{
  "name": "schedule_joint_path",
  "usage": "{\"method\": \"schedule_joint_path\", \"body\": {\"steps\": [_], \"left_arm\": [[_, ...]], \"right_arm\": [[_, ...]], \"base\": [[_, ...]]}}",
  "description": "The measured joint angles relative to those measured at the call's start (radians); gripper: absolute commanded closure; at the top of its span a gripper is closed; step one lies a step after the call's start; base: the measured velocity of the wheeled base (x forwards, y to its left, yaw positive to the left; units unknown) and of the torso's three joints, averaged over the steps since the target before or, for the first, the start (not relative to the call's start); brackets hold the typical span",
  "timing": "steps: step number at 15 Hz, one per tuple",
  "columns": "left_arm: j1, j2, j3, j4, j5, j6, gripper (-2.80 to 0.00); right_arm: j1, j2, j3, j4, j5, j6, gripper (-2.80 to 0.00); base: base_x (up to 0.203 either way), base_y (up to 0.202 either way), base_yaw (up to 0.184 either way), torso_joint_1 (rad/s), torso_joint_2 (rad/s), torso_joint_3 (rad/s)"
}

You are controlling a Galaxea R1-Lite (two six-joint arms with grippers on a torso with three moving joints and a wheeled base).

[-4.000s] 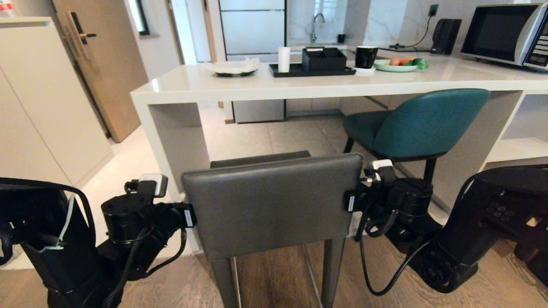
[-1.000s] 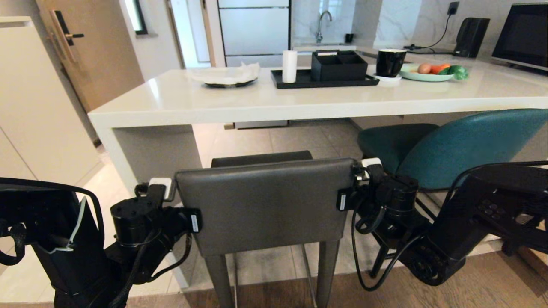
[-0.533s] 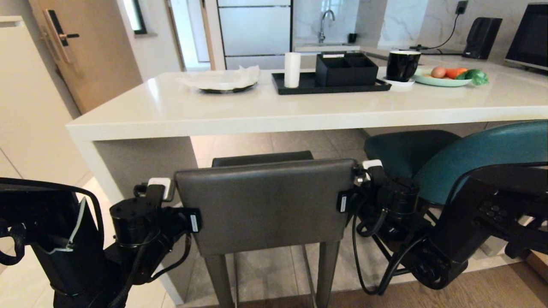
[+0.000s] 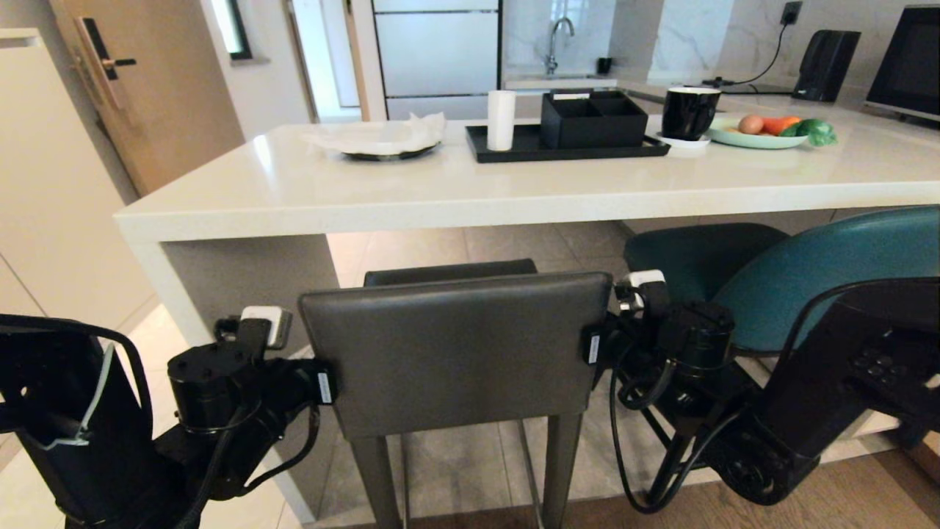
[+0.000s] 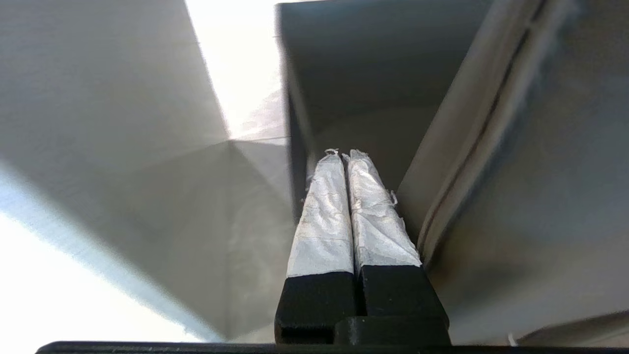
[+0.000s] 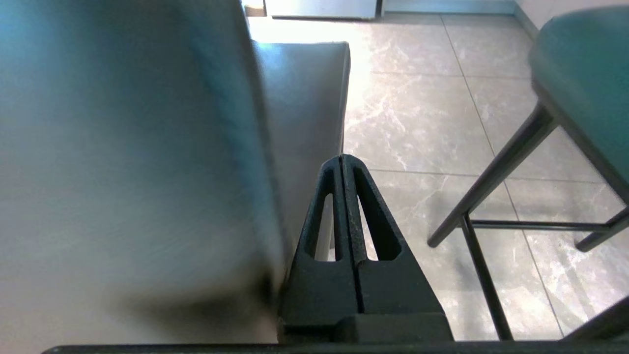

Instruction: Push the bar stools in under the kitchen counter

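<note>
The grey bar stool [image 4: 455, 353] stands right before me, its square back towards me and its seat near the edge of the white kitchen counter [image 4: 440, 198]. My left gripper [image 4: 317, 383] is shut, lying against the back's left edge. My right gripper [image 4: 596, 345] is shut against the right edge. In the left wrist view the taped fingers [image 5: 344, 155] lie closed beside the grey stool [image 5: 540, 172]. In the right wrist view the black fingers [image 6: 341, 158] are closed beside the grey back [image 6: 123, 147]. The teal bar stool [image 4: 822, 279] stands to the right, its seat under the counter.
The counter's white side panel [image 4: 250, 294] stands close by my left arm. On the counter are a black tray [image 4: 565, 147] with an organiser box, a black mug [image 4: 689, 112], a plate of vegetables [image 4: 764, 136] and a plate with a napkin [image 4: 382, 139]. The teal stool's thin legs [image 6: 491, 187] are close to my right gripper.
The whole view has moved forward towards the counter, the grey stool going with it between both grippers. In the last half second the scene stays still and both arms have shifted slightly outward.
</note>
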Motion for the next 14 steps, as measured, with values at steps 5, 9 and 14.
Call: {"method": "schedule_joint_path", "body": {"steps": [5, 9, 14], "left_arm": [[0.049, -0.163, 0.15, 0.001, 0.053, -0.011, 0.0], [0.054, -0.384, 0.228, 0.002, 0.057, 0.006, 0.0], [0.068, -0.775, 0.237, 0.216, 0.08, 0.079, 0.0]], "right_arm": [[-0.01, -0.195, 0.174, 0.007, -0.031, -0.001, 0.0], [-0.062, -0.435, 0.325, 0.038, -0.059, -0.021, 0.0], [-0.167, -0.923, 0.345, 0.371, -0.073, -0.058, 0.0]], "base": [[0.0, 0.0, 0.0, 0.0, 0.0, 0.0], [0.0, 0.0, 0.0, 0.0, 0.0, 0.0], [0.0, 0.0, 0.0, 0.0, 0.0, 0.0]]}}
